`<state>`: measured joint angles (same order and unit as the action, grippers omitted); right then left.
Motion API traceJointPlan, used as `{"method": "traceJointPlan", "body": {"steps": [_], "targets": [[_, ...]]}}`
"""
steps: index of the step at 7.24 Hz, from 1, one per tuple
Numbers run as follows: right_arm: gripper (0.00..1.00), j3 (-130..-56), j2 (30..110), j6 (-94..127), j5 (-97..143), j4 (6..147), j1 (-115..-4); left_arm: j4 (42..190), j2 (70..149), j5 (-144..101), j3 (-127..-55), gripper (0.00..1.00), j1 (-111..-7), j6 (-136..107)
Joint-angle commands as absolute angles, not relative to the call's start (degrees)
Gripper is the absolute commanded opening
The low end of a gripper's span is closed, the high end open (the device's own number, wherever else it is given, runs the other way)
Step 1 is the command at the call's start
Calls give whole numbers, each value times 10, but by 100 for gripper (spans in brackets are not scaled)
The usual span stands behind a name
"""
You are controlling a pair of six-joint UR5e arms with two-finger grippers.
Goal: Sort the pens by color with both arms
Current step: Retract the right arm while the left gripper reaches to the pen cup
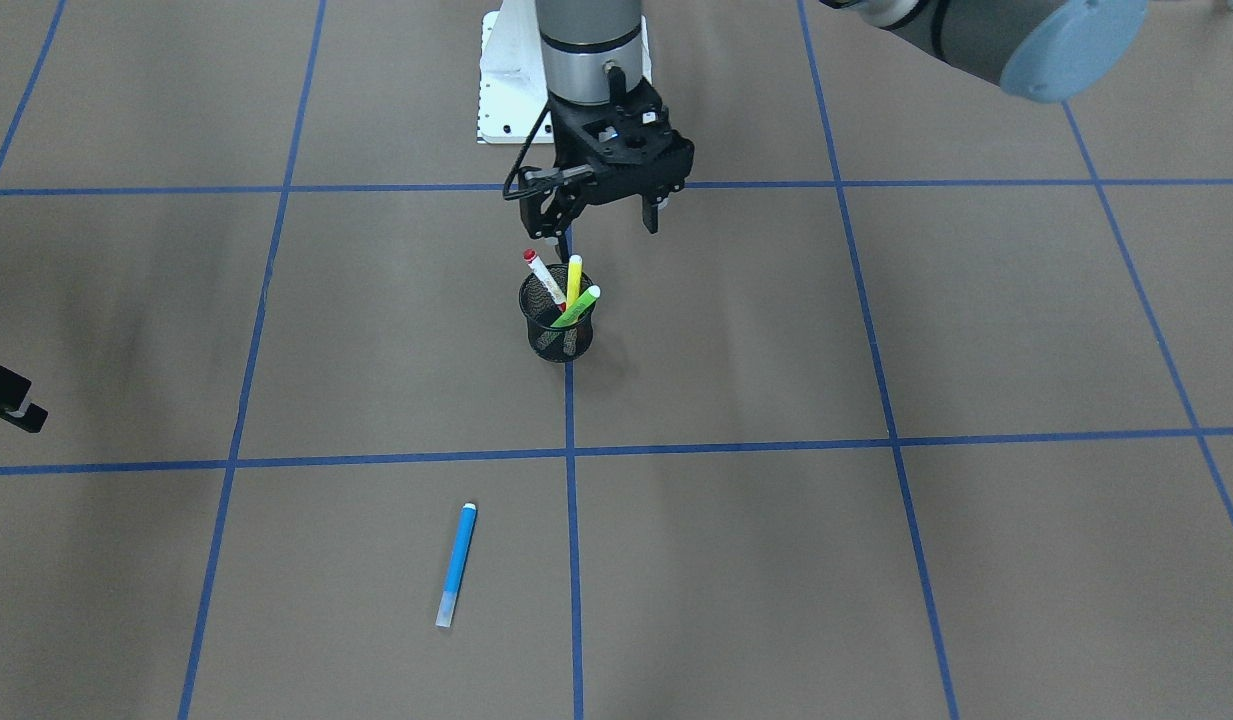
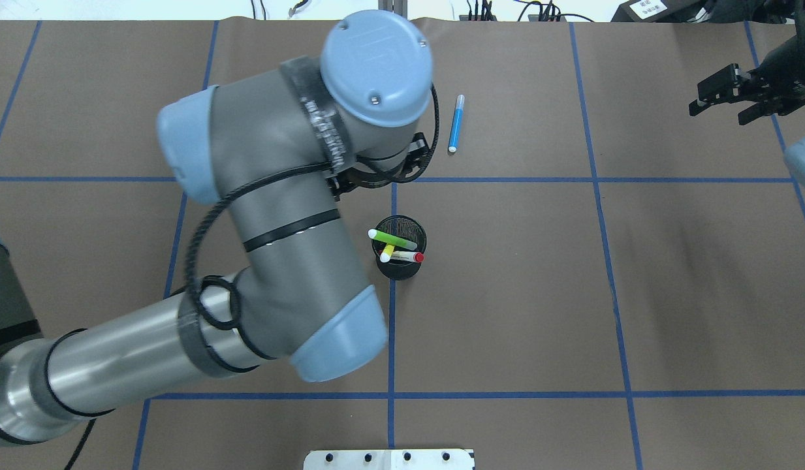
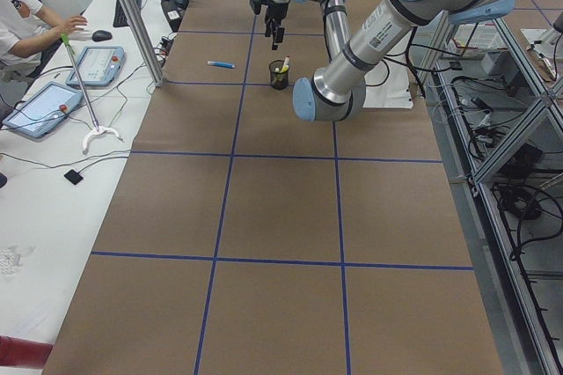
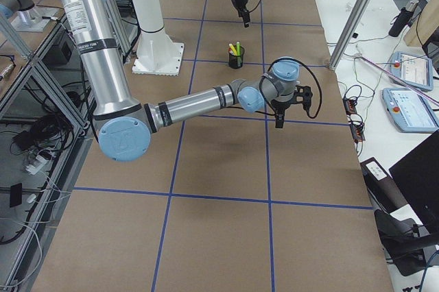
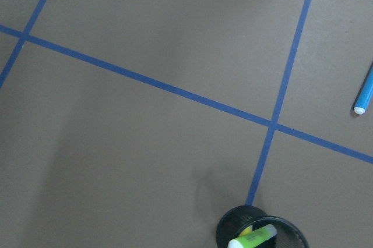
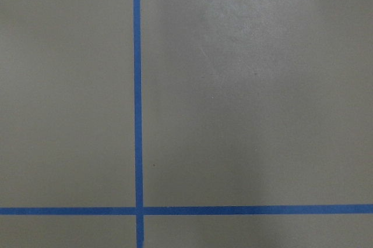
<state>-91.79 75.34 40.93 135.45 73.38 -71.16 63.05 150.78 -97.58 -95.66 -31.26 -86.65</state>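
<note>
A black mesh cup (image 1: pixel 558 330) stands at the table's middle and holds three pens: a white pen with a red cap (image 1: pixel 543 277), a yellow pen (image 1: pixel 574 280) and a green pen (image 1: pixel 576 310). A blue pen (image 1: pixel 456 565) lies flat on the table, apart from the cup, on the far side from the robot; it also shows in the overhead view (image 2: pixel 456 123). My left gripper (image 1: pixel 604 225) hangs open and empty just above the cup, on the robot's side of it. My right gripper (image 2: pixel 725 104) is open and empty, far off to the right.
Blue tape lines divide the brown table into squares. The white bolted pedestal base (image 1: pixel 501 90) sits behind the cup. My left arm's big elbow (image 2: pixel 278 215) covers the table left of the cup in the overhead view. An operator (image 3: pixel 26 18) sits beside the table.
</note>
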Motion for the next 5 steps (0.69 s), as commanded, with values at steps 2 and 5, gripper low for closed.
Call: {"method": "traceJointPlan", "body": {"steps": [2, 5], "targets": [[99, -897, 756, 409, 1353, 730, -711, 619, 1613, -939, -780, 99, -266, -867], [99, -889, 757, 410, 1352, 729, -711, 621, 1615, -937, -740, 95, -248, -863]]}}
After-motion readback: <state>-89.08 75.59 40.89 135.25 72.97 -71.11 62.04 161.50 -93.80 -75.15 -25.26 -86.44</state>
